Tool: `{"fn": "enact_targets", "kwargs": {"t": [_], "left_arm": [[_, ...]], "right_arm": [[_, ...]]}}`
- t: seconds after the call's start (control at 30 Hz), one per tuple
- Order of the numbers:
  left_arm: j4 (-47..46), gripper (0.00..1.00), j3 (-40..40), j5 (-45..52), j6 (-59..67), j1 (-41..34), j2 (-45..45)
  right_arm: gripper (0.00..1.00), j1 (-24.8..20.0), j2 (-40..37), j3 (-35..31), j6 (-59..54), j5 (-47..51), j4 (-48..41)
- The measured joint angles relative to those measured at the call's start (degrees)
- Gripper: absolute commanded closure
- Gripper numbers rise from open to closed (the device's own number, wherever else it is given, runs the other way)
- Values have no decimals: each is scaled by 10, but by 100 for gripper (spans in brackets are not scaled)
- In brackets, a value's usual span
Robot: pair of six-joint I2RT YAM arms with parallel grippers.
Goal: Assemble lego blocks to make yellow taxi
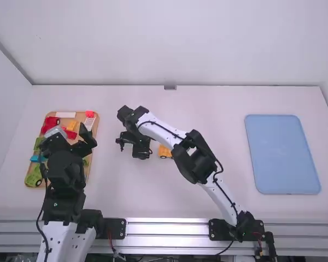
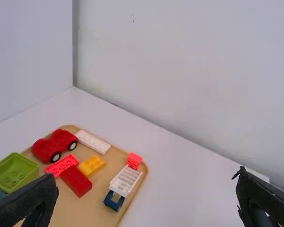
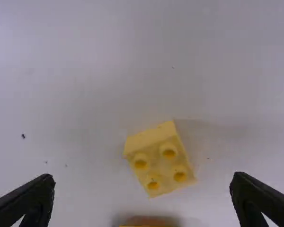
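On table [image 3: 75, 94], studded yellow block [image 3: 160, 161]

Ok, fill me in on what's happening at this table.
Two robot arms are at work on a yellow taxi made of toy blocks. The right hand is open and empty above a small yellow block, with a yellow wheeled piece close by, not joined to it. The left hand, also open and empty, is by the wooden tray of colourful parts.
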Motion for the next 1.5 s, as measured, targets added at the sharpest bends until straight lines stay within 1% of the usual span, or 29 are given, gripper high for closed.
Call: {"fn": "enact_targets", "kwargs": {"t": [0.13, 0.17, 0.27, 0.37, 0.4, 0.47, 0.5, 0.6, 0.67, 0.73, 0.8, 0.87, 0.9, 0.97, 1.0, 1.03, 1.07, 1.1, 1.13, 1.17, 1.2, 1.23, 1.27, 1.3, 1.33, 1.4, 1.5], "left_arm": [[15, 1, 0, 7, 0, 0, 22], [18, 1, 0, 20, 3, 0, 34], [18, 1, 0, 58, 7, 0, 61], [17, 1, 1, 93, 18, 0, 89], [11, 1, 6, 119, 35, 0, 110], [0, 1, 17, 142, 51, 0, 132], [-24, 1, 34, 172, 73, 0, 159], [-81, 1, 78, 229, 121, 0, 199], [-129, 1, 122, 286, 167, 0, 230], [-151, 1, 160, 333, 204, -1, 264], [-156, 1, 181, 358, 228, -3, 291], [-163, 1, 216, 391, 279, -9, 351], [-168, 1, 223, 398, 291, -12, 366], [-200, 1, 245, 415, 340, -27, 416], [-220, 1, 258, 419, 367, -41, 447], [-224, 1, 261, 420, 372, -44, 454], [-235, 1, 272, 420, 388, -57, 478], [-258, 1, 296, 412, 407, -76, 514], [-275, 1, 313, 402, 418, -87, 537], [-287, 1, 326, 395, 427, -96, 553], [-316, 1, 356, 374, 448, -116, 590], [-334, 1, 376, 357, 463, -132, 615], [-355, 1, 398, 332, 482, -153, 647], [-358, 1, 403, 326, 485, -158, 654], [-369, 1, 421, 300, 502, -181, 687], [-370, 1, 437, 267, 527, -206, 734], [-370, 0, 445, 252, 555, -220, 778]], "right_arm": [[1, -5, 0, 46, 18, -2, 4], [1, -11, 0, 71, 29, -3, 4], [1, -31, -2, 117, 41, -13, -17], [1, -54, -9, 136, 45, -35, -31], [2, -75, -18, 140, 46, -58, -36], [2, -95, -27, 140, 47, -79, -39], [2, -123, -40, 139, 46, -105, -40], [2, -171, -73, 116, 49, -147, -17], [2, -209, -114, 66, 60, -165, 41], [2, -239, -162, -3, 83, -157, 112], [2, -251, -199, -61, 103, -139, 171], [2, -255, -274, -177, 135, -107, 281], [2, -255, -288, -198, 139, -104, 297], [1, -255, -364, -308, 158, -92, 380], [2, -256, -405, -366, 172, -90, 425], [1, -257, -420, -386, 177, -89, 440], [1, -262, -455, -434, 189, -87, 478], [1, -272, -492, -488, 211, -86, 531], [1, -282, -518, -528, 227, -85, 571], [1, -289, -531, -551, 237, -85, 596], [1, -307, -558, -603, 258, -83, 649], [1, -317, -571, -634, 269, -82, 680], [2, -332, -586, -680, 284, -79, 728], [1, -335, -588, -688, 287, -79, 735], [1, -345, -597, -723, 296, -77, 761], [2, -354, -605, -769, 308, -85, 784], [1, -362, -607, -789, 314, -101, 789]]}}
